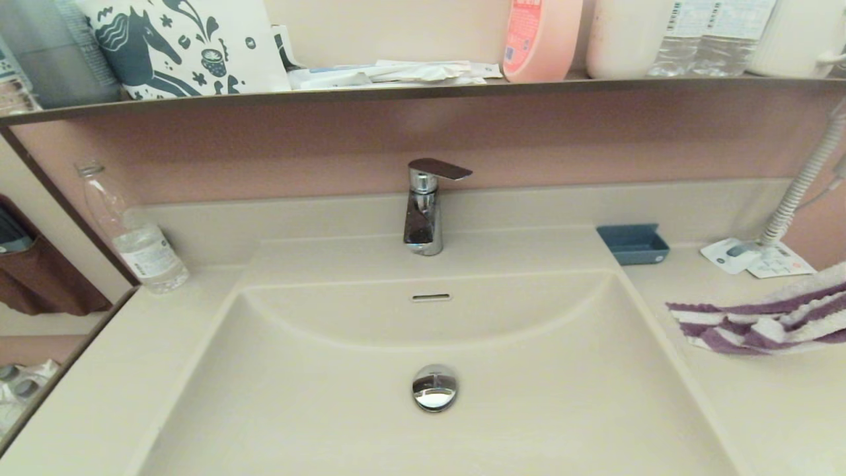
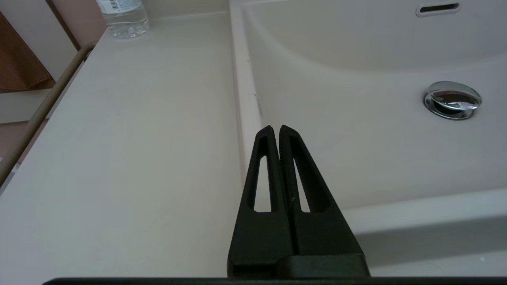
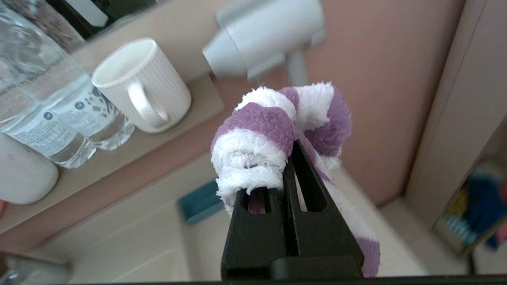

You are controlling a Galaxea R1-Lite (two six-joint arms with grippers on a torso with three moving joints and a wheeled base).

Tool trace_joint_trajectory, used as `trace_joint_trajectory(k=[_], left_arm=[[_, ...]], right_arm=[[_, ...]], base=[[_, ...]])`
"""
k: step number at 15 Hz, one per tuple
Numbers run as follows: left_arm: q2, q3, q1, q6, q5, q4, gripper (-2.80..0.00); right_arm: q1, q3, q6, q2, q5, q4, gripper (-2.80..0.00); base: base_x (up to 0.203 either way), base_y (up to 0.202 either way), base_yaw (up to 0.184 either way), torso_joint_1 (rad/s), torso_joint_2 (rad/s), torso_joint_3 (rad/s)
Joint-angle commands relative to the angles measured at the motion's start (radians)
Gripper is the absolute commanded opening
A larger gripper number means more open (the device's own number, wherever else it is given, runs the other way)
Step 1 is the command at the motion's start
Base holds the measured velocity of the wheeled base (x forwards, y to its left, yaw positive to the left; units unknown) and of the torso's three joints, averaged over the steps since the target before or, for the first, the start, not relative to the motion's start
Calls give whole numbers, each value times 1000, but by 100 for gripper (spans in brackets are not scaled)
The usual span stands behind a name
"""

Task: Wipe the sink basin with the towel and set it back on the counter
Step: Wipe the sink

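Towel (image 3: 269, 134) pinched in right gripper (image 3: 291, 148), lifted off counter (image 1: 760, 410) for carrying to sink basin (image 1: 529, 396) | left gripper (image 2: 276, 130) closed empty, parked beside basin rim.

A dusty-pink wall (image 1: 277, 142) is running across the upper frame beneath a dark-edged shelf (image 1: 423, 89). A pale panel (image 1: 39, 317) is slanting along the left edge, with brown fabric hanging there. At far right, a beige panel (image 3: 447, 99) is meeting the pink wall. Soft, even light is filling the room.
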State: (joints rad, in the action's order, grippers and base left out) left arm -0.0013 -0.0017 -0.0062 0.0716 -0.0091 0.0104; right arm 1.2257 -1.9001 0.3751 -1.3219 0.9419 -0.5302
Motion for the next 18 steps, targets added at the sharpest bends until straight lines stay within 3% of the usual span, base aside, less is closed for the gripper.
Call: trace_joint_trajectory(k=[1,5,9,10,13,16,18], left_arm=[[1,0,0,0,0,-1,-280],[1,0,0,0,0,0,-280],[1,0,0,0,0,0,-280],[1,0,0,0,0,0,-280],[1,0,0,0,0,-1,-280],[1,0,0,0,1,-1,-280],[1,0,0,0,0,0,-280]], right_arm=[[1,0,2,4,-5,71,-280],[3,1,2,12,-53,179,-280],[-5,34,-5,25,-44,168,-280],[-24,57,-37,34,-35,135,-280],[-130,116,-328,45,-56,-116,-280],[-296,255,-413,45,-187,-187,-280],[-450,413,-465,40,-335,-195,-280]], base=[[0,0,0,0,0,0],[0,0,0,0,0,0],[0,0,0,0,0,0],[0,0,0,0,0,0],[0,0,0,0,0,0],[0,0,0,0,0,0],[0,0,0,0,0,0]])
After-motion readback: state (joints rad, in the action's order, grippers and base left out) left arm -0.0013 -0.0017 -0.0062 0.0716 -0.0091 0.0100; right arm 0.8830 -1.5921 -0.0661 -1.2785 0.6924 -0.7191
